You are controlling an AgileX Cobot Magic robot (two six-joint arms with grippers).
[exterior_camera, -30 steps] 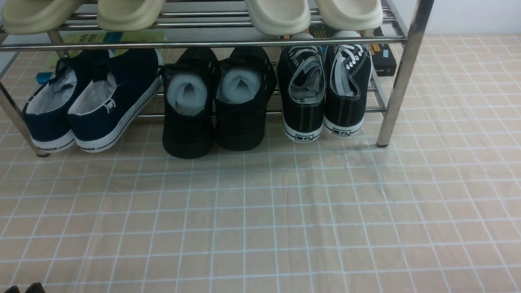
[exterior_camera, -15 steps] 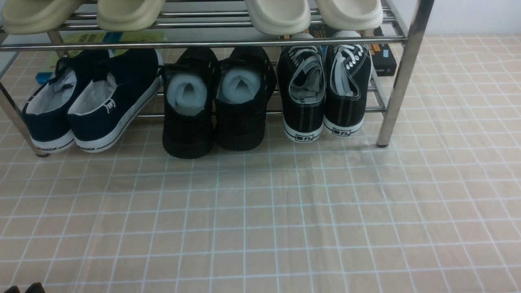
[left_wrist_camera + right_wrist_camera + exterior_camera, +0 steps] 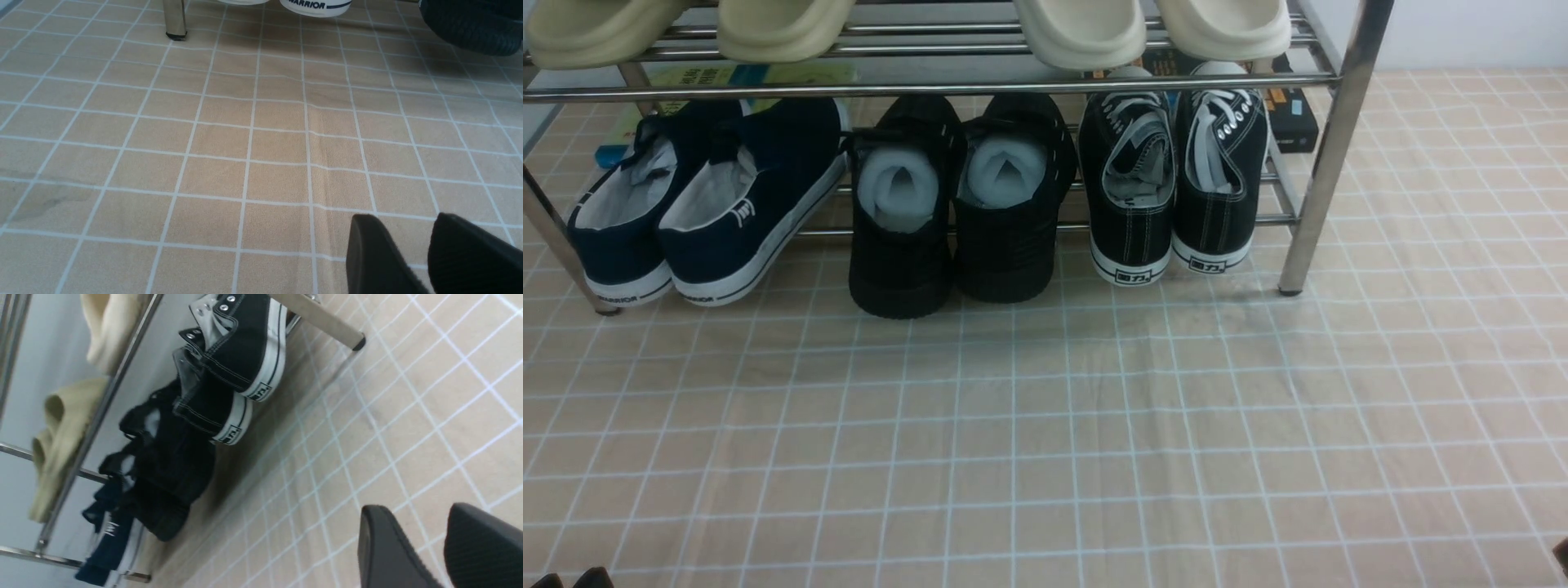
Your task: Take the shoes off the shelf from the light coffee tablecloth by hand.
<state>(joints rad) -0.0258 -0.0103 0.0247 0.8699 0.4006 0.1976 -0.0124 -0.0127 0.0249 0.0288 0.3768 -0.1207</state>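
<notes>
Right hand (image 3: 412, 522) jaws parted, empty, newly peeking in at light coffee tablecloth's (image 3: 1045, 425) near right corner; shoes (image 3: 1131, 224) unmoved at shelf's (image 3: 931, 86) right end.

- The left end effector (image 3: 403, 220) appears in its wrist view as two matt black fingers (image 3: 376, 257), broad and thick, with blunt rounded ends
- Their surface looks faintly grained, and the outlines are slightly fuzzy
- The right end effector (image 3: 416, 510) has a matching pair of black fingers (image 3: 388, 547). One is smooth with a dull sheen and a thin raised rim along its edge
- The other finger's pad (image 3: 482, 547) carries a fine, dense criss-cross texture
- In the front view, two small rounded black tips (image 3: 572, 578) show at the bottom left corner
- A dark sliver (image 3: 1562, 555) shows at the bottom right edge, too little of it to tell its shape
</notes>
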